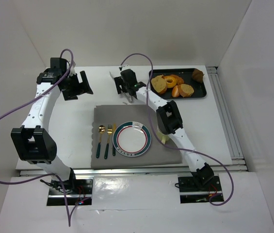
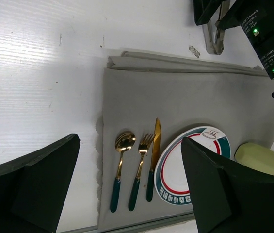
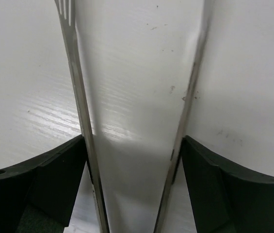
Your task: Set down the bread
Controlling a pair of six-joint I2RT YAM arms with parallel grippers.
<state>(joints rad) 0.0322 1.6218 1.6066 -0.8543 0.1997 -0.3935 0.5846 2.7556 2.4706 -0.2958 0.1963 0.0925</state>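
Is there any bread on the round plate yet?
No, the plate is bare; the croissant lies on the black tray.

The left arm (image 1: 39,104) bows outward at the elbow. The left claw (image 2: 129,141) hangs aloft, angled downward, its jaws spread wide with nothing between them. The right arm (image 1: 175,131) stretches forward and inward. The right claw (image 3: 132,145) tips downward, its fingers (image 3: 54,170) pressing the outer sides of the tongs (image 3: 78,97) between them.
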